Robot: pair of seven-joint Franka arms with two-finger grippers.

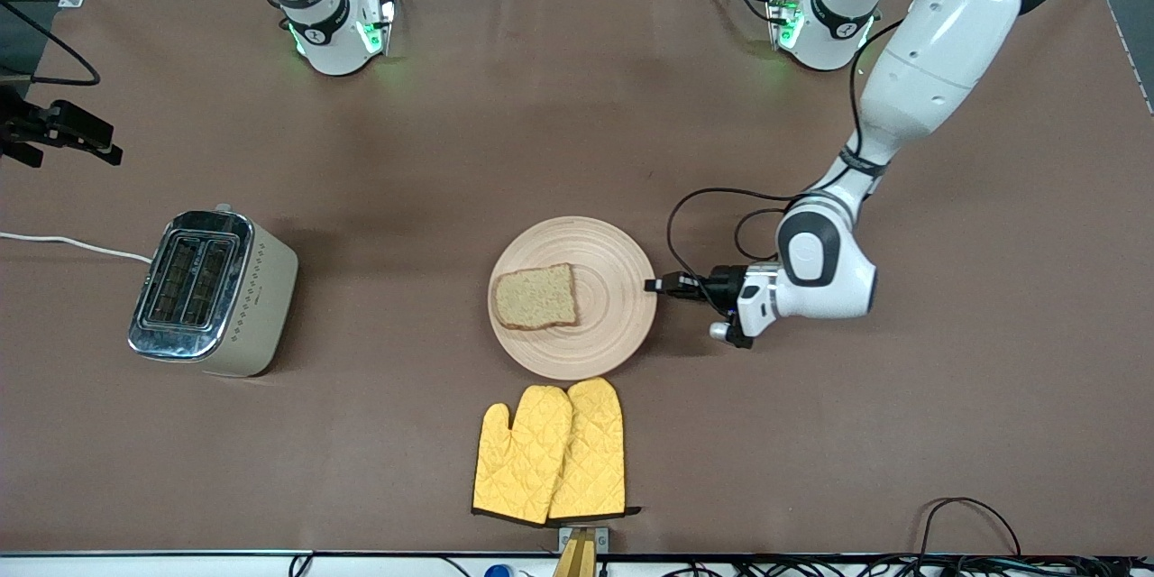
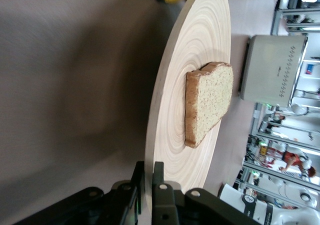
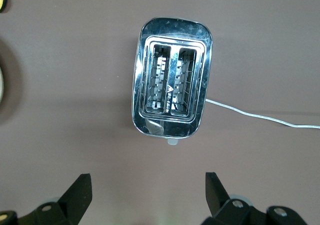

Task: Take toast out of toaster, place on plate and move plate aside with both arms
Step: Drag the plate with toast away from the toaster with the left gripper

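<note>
The toast [image 1: 535, 297] lies flat on the round light-wood plate [image 1: 606, 258], on the part toward the right arm's end. Both show in the left wrist view, the toast [image 2: 210, 102] on the plate [image 2: 192, 40]. My left gripper [image 1: 651, 286] is low at the plate's rim on the left arm's side and shut on that rim, with one finger above it and one below [image 2: 150, 169]. My right gripper [image 3: 148, 185] is open and empty, high over the table beside the toaster [image 3: 172, 77].
The two-slot toaster [image 1: 212, 293] stands toward the right arm's end, its slots empty and its white cord [image 1: 72, 243] running off the table. Two yellow oven mitts [image 1: 550, 455] lie nearer the front camera than the plate.
</note>
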